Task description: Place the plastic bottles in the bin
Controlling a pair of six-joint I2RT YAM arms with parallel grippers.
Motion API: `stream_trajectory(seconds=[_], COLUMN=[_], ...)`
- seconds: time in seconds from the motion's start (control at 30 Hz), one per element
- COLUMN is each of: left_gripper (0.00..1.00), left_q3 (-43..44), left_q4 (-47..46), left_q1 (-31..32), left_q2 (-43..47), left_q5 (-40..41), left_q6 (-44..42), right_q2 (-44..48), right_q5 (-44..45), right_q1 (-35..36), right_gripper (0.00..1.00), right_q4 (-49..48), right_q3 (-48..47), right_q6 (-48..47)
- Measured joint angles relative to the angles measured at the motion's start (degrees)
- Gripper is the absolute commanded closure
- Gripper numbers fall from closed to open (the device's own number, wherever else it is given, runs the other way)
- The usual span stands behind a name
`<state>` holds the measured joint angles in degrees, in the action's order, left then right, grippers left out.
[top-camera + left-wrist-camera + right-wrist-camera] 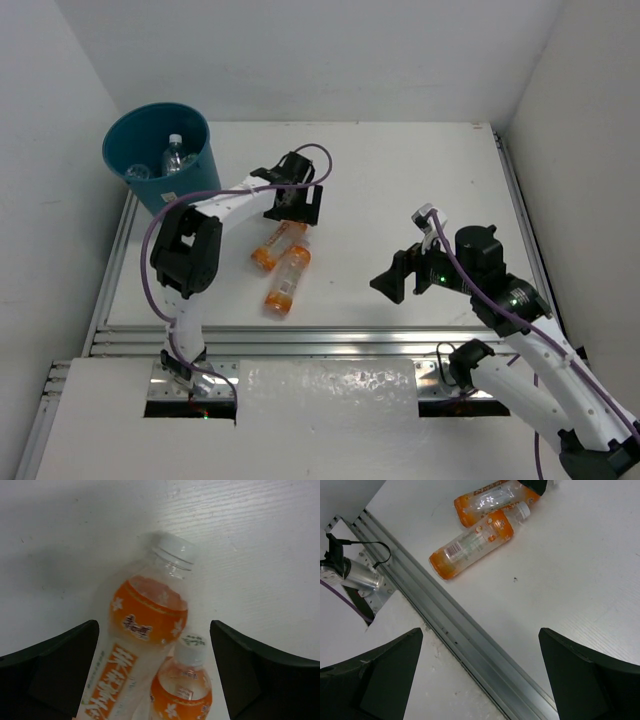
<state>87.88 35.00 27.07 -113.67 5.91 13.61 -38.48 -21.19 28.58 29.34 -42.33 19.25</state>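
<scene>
White grained table (400, 170) holds two cylindrical orange plastic bottles (285, 283).

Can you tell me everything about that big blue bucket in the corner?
The bin is a round teal-blue bucket that looks like smooth plastic, wider at its open top than lower down. It stands upright at the far left corner of the table, with no lid on. At least two clear bottles lie inside, one showing a white cap. Nothing is gripping it.
</scene>
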Motion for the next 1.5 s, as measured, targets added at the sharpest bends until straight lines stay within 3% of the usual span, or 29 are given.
stream_trajectory(seconds=[0.53,0.63,0.77,0.9,0.97,1.17,1.5], left_gripper=[0.3,0.41,0.64,0.76,0.99,1.0,1.0], left_q3=[1.0,1.0,1.0,1.0,1.0,1.8,6.2], left_q4=[-0.5,-0.7,-1.0,-0.9,-0.9,1.0,3.1], left_q1=[-0.2,-0.2,-0.5,-1.3,-2.1,-4.6,-4.5], left_q2=[-3.8,-4.5,-4.6,-4.6,-4.6,-3.0,14.9], left_q5=[1.5,1.1,2.0,4.5,5.4,7.1,7.9], left_q6=[0.0,0.2,0.4,1.1,1.4,1.8,1.9], right_q2=[-0.2,-0.3,-1.0,-1.4,-1.7,-1.9,-2.1], right_q5=[-0.3,-0.3,-0.4,-0.5,-0.6,-0.7,-1.3], right_q1=[0.0,0.0,0.0,0.0,0.0,0.0,0.0], right_gripper=[0.01,0.01,0.01,0.01,0.01,0.01,0.01], right_q4=[0.3,0.3,0.3,0.0,-0.1,-0.3,-0.6], right_q3=[0.7,0.7,0.7,1.2,1.4,1.4,1.4], right_q6=[-0.2,-0.2,-0.2,-0.2,-0.2,-0.2,-0.2])
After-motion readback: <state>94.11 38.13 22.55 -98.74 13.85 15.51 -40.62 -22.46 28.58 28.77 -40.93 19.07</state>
